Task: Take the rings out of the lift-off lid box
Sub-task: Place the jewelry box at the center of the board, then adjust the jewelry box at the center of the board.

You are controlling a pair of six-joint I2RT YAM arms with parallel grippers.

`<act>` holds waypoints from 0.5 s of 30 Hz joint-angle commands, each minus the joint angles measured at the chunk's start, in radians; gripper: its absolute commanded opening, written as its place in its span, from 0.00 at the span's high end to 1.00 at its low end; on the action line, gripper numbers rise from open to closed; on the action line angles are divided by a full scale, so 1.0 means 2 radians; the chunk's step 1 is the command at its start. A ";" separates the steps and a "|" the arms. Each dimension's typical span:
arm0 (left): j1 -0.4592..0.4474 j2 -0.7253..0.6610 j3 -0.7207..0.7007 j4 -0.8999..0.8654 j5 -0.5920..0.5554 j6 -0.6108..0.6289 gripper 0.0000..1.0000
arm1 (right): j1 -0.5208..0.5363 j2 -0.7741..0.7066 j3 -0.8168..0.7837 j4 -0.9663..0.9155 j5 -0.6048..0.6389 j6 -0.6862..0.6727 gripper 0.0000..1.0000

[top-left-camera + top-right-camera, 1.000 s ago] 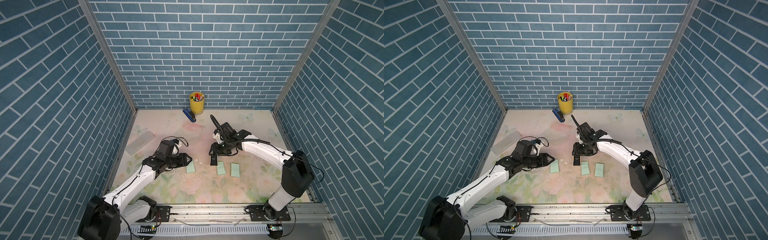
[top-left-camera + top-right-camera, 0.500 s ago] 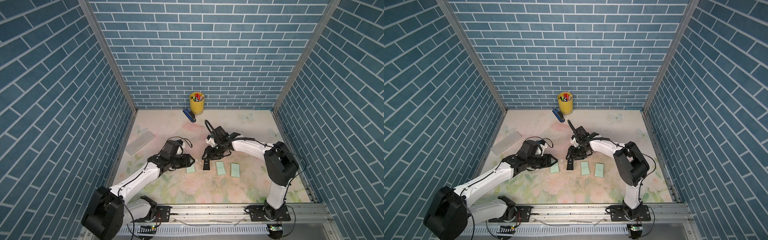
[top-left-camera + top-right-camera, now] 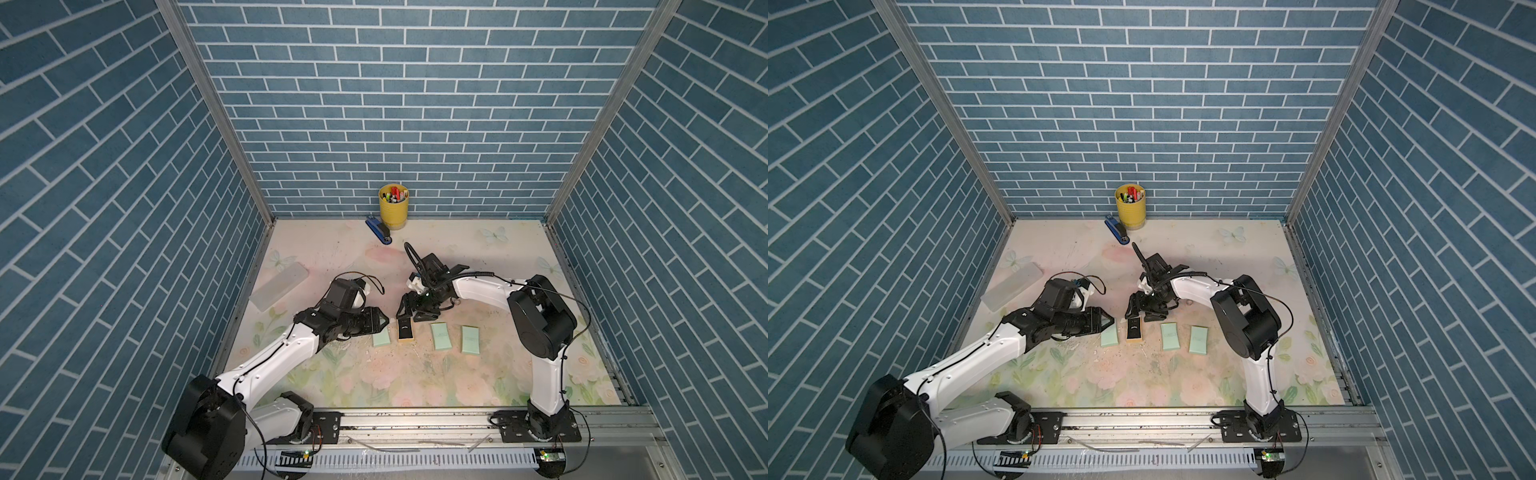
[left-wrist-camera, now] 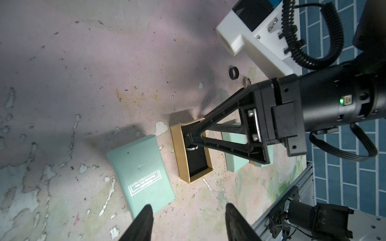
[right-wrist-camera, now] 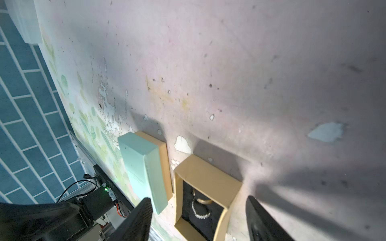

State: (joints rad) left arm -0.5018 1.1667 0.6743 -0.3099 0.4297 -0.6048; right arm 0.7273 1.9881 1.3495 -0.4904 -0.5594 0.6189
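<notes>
Beneath the parted right tool (image 5: 198, 199), rings (image 5: 201, 215) lie inside the box (image 5: 208, 175).

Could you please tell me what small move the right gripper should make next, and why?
Probably lower the right gripper slightly into the open box and close on one ring. Its jaws stand open just above the black lining, where rings lie, while a black ring already lies outside on the table.

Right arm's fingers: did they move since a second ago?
Yes. The right fingers slid sideways, away from the middle mint box and toward the mint box nearest the left arm.
</notes>
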 commanded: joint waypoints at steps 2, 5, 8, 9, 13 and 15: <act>-0.003 0.003 0.010 -0.027 -0.002 0.010 0.43 | -0.001 -0.050 0.018 -0.057 0.054 -0.033 0.28; -0.015 0.018 0.024 -0.036 -0.004 0.010 0.46 | 0.005 -0.085 0.002 -0.087 0.079 -0.045 0.36; -0.036 0.039 0.031 -0.040 -0.017 0.008 0.56 | 0.016 -0.113 -0.028 -0.108 0.109 -0.060 0.50; -0.043 0.047 0.033 -0.039 -0.023 0.006 0.57 | 0.021 -0.120 -0.041 -0.108 0.117 -0.062 0.56; -0.062 0.069 0.039 -0.030 -0.045 -0.007 0.63 | 0.030 -0.128 -0.082 -0.090 0.131 -0.057 0.69; -0.071 0.079 0.043 -0.029 -0.058 -0.017 0.65 | 0.039 -0.123 -0.092 -0.072 0.135 -0.054 0.70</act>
State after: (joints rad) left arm -0.6247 1.3067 0.7330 -0.3576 0.3679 -0.6174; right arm 0.7883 1.7245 1.2118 -0.6254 -0.3435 0.5251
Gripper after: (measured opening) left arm 0.353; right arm 0.300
